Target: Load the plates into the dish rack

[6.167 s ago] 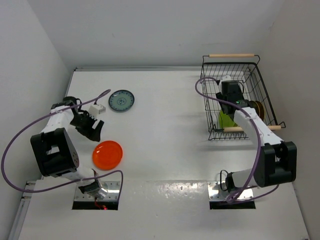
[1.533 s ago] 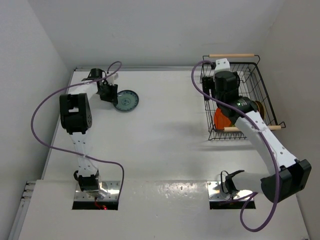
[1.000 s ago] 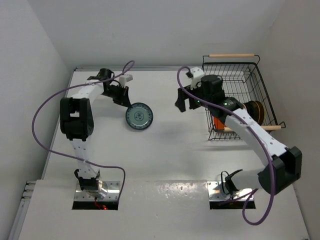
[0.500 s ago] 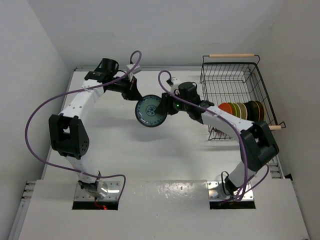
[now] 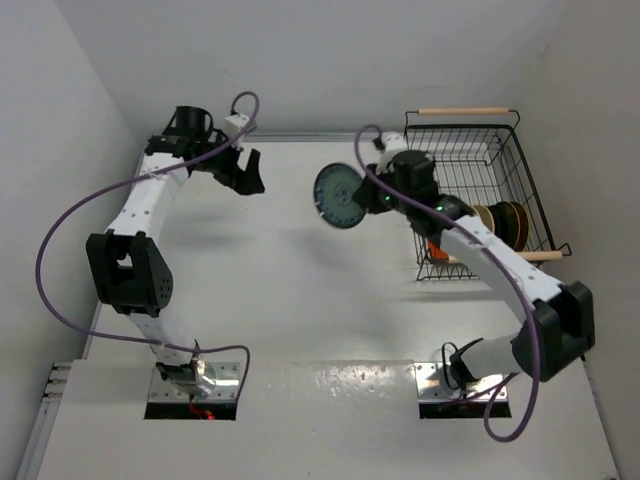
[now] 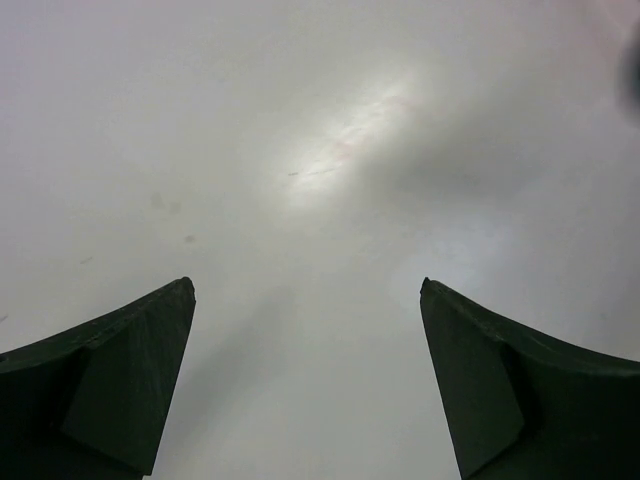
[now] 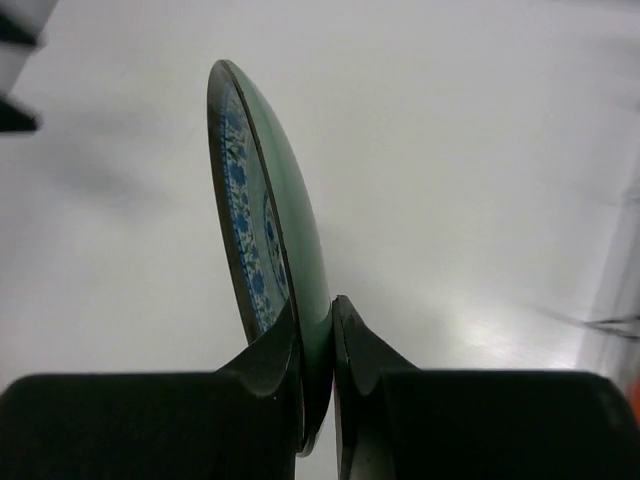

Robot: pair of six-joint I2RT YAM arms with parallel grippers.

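My right gripper is shut on the rim of the teal patterned plate, which hangs on edge above the table, left of the dish rack. In the right wrist view the plate stands upright, its rim pinched between the two fingers at my right gripper. Inside the rack several plates stand in a row, an orange-red one partly hidden behind my right arm. My left gripper is open and empty over the far left of the table; the left wrist view of my left gripper has only bare table between the jaws.
The rack is a black wire basket with a wooden handle at the far end and another at the near end, against the right wall. White walls close the table on the left, back and right. Purple cables loop off both arms.
The teal plate passed from my left gripper to my right one. My left gripper let go, opened wide and drew back left; my right gripper shut on the plate and carried it right, toward the rack.
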